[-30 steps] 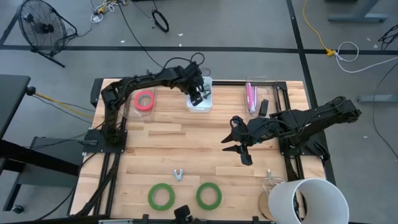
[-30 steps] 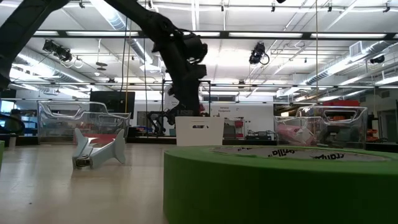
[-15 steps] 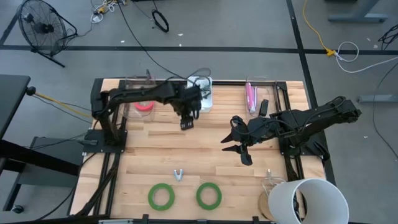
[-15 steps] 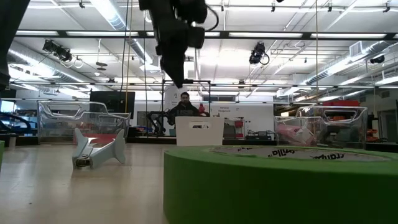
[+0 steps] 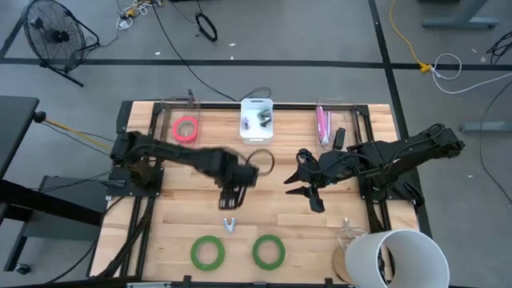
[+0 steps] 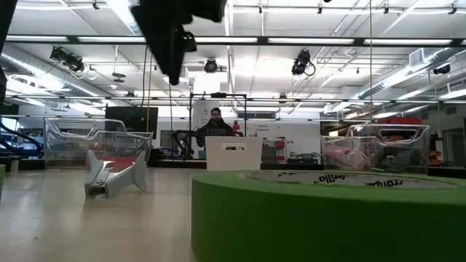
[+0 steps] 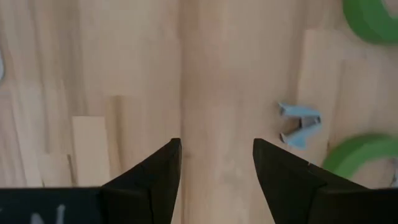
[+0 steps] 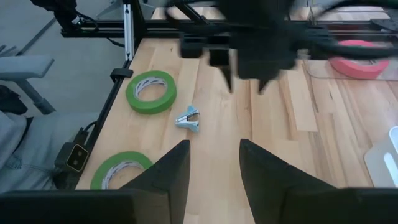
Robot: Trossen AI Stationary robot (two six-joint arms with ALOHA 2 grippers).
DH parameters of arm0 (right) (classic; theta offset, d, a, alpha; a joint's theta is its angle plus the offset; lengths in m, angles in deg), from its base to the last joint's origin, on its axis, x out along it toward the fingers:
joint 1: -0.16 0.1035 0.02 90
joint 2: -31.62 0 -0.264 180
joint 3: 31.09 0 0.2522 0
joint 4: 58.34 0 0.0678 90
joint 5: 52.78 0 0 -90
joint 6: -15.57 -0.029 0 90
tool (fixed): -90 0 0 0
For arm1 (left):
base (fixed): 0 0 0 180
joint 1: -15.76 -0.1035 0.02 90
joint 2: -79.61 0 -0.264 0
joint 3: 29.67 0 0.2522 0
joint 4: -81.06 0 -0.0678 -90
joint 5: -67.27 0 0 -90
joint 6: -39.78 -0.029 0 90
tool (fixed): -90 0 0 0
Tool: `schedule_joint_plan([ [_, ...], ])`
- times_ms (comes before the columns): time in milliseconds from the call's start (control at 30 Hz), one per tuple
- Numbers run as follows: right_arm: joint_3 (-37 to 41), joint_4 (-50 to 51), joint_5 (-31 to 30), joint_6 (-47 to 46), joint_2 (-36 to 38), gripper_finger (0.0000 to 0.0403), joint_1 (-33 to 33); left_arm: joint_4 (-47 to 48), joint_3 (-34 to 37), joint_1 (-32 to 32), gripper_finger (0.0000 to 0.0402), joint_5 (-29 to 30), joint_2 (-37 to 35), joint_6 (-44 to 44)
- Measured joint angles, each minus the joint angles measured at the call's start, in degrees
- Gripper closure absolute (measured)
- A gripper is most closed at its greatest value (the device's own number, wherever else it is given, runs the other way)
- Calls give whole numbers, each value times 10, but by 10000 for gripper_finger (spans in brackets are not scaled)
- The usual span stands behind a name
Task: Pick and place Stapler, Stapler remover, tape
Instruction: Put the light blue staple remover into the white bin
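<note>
A: Left hand (image 5: 233, 198) is moving empty, fingers apart, toward the pale metal staple remover (image 5: 230, 225) lying on the wooden tabletop (image 5: 184, 216).

B: Right hand (image 5: 302, 189) is waiting nearby, fingers parted. Two green tape rings (image 5: 207, 253) are sitting at the front edge.

Two green tape rolls (image 5: 207, 253) (image 5: 269, 251), one red-pink roll (image 5: 186, 129), one staple remover (image 5: 230, 225), possibly one pink stapler (image 5: 322, 123).
</note>
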Motion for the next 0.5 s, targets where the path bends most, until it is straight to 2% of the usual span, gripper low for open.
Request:
schedule_joint_plan([
  [267,0,1,0,2,0,266,0,9,0,111,198,77,0,32],
  [500,0,0,0,2,0,266,0,-31,0,179,198,79,0,75],
])
